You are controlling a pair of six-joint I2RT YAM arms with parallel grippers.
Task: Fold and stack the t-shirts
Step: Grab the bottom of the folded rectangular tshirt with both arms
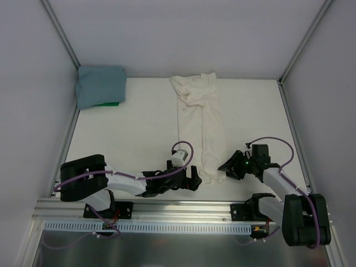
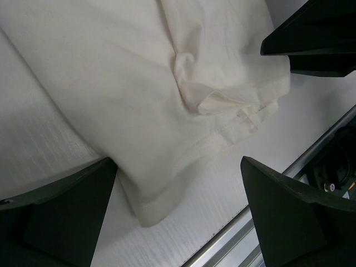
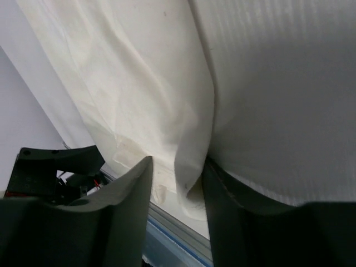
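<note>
The cream t-shirt point(image 1: 200, 128) lies as a long narrow strip down the middle of the white surface point(image 1: 139, 139). Its crumpled collar end points toward the far wall and its hem end stops just short of the near rail point(image 1: 183, 210); the sides look already laid inward. The teal-blue t-shirt point(image 1: 100, 84) sits well apart in the far left corner, folded into a compact block on top of something green point(image 1: 111, 104). By the look of it this is the finished one, parked where the stack is to grow.

Both arms reach to the hem end, one at each near corner, a placing suited to carrying that end up the strip in a crosswise fold. The left tool point(image 1: 192, 178) hovers wide open beside the left corner. In its wrist view its dark fingers point(image 2: 67, 211) straddle the corner of the cloth, where layered hems overlap. The right tool point(image 1: 228, 167) sits low at the right edge, its fingers point(image 3: 130, 189) standing partway together with a raised ridge of cream cloth between them. Whether they bite firmly cannot be told.

Judged from this, the step in hand is the grasp of the near corners. The crosswise fold and the stacking with the teal-blue t-shirt are not yet done. A one-sided pinch could drag the strip askew, so the left corner wants an equal hold through all its layers.
</note>
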